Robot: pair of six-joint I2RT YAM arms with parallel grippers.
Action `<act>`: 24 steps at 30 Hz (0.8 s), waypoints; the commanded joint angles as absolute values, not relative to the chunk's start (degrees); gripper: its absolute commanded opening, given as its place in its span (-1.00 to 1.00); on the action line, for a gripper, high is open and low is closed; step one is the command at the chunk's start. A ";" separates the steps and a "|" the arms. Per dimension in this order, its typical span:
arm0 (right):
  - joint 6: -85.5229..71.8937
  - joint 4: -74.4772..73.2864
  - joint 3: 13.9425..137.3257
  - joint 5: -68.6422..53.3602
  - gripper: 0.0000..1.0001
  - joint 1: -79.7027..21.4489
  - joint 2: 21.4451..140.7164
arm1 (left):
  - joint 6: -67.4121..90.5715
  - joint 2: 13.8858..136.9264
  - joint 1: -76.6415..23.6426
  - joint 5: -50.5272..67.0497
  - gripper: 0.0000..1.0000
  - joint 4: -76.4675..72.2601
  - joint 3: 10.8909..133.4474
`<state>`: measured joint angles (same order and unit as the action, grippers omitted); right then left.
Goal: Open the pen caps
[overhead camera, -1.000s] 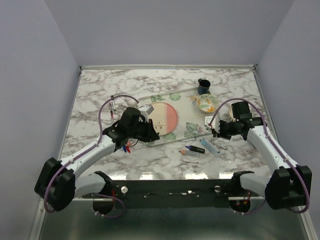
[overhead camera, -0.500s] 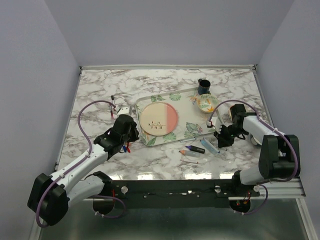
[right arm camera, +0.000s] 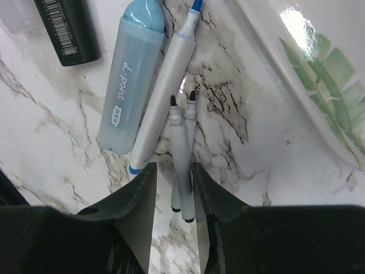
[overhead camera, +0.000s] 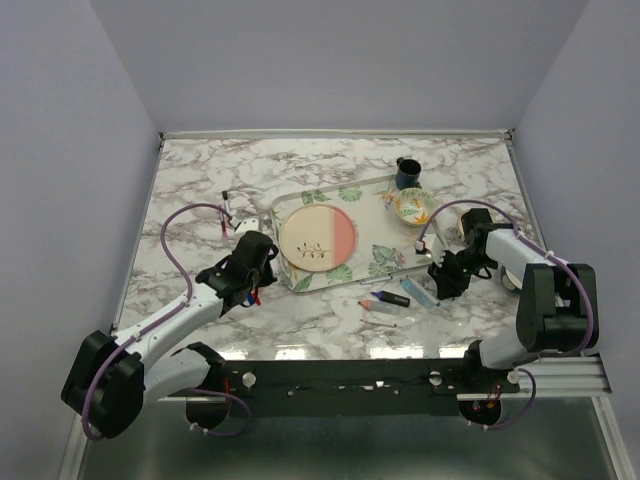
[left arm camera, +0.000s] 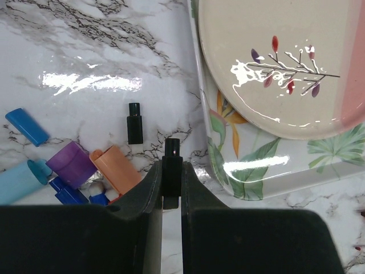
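Observation:
In the left wrist view my left gripper point(left arm camera: 171, 166) is shut on a small black pen cap point(left arm camera: 171, 153) just above the marble, left of the tray. A second black cap point(left arm camera: 134, 123) lies ahead. Blue point(left arm camera: 27, 127), purple point(left arm camera: 71, 164), orange point(left arm camera: 116, 170) and light blue point(left arm camera: 20, 181) caps lie in a pile at the left. My right gripper point(right arm camera: 174, 166) is open, its fingers on either side of two thin white pens point(right arm camera: 183, 154) with bare black tips. A light-blue highlighter point(right arm camera: 130, 80) and a blue-tipped white pen point(right arm camera: 165, 85) lie beside them.
The leaf-patterned tray point(overhead camera: 385, 255) holds a pink and cream plate point(overhead camera: 318, 238) and a small bowl point(overhead camera: 410, 205); a dark mug point(overhead camera: 407, 173) stands behind it. A black barcoded marker point(right arm camera: 67, 28) lies near the highlighter. Another pen point(overhead camera: 228, 210) lies far left.
My left gripper has drawn back from the tray's front-left corner to the cap pile. My right arm has folded in and its gripper now sits low over the pens.

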<state>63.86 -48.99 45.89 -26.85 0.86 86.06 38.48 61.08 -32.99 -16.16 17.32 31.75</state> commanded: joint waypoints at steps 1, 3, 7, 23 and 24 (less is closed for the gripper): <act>63.37 -49.92 47.02 -26.45 -0.19 1.32 86.49 | 39.11 62.14 -32.61 -19.16 -0.94 17.31 31.11; 63.46 -50.10 47.02 -26.72 -0.17 1.41 86.13 | 39.02 62.40 -32.61 -19.42 -0.88 17.23 30.94; 63.54 -50.36 47.20 -28.12 -0.08 1.67 84.73 | 39.02 63.63 -32.70 -19.51 -0.86 16.96 31.20; 64.51 -50.80 47.64 -32.34 0.29 2.64 77.44 | 41.22 71.10 -31.90 -19.34 -0.57 18.11 33.13; 64.60 -50.97 47.81 -32.78 0.31 2.64 76.82 | 41.22 71.54 -31.90 -19.34 -0.52 18.11 33.22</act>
<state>63.92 -49.63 46.33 -29.23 2.02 80.49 40.27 69.73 -32.29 -17.56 17.47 31.62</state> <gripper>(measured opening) 0.636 0.188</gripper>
